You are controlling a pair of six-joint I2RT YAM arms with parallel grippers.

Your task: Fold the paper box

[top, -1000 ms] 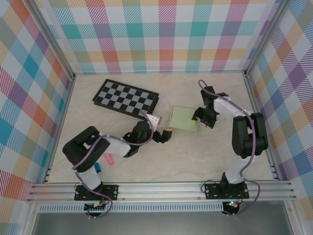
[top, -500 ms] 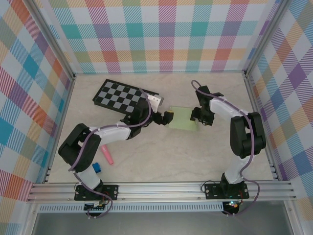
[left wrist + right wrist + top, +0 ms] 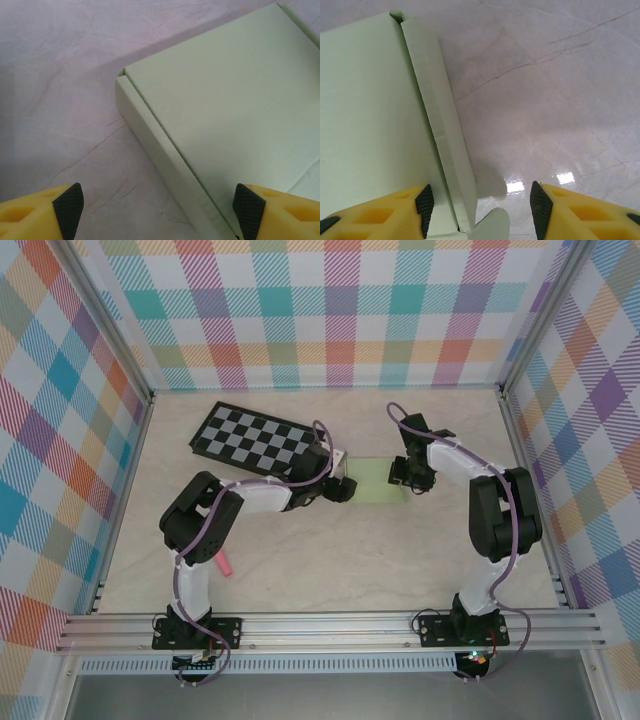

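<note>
- Centre frame, the left end effector (image 3: 348,488) and right end effector (image 3: 401,480), the left wide, the right half open, both empty, flank the paper box (image 3: 376,481).
- Even pressure on both side walls should keep it square.

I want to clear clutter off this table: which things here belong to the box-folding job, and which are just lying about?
For the job: paper box; left gripper and right gripper, both open at the box's edges.
Lying about: checkerboard; small pink stick beside the left arm.
</note>
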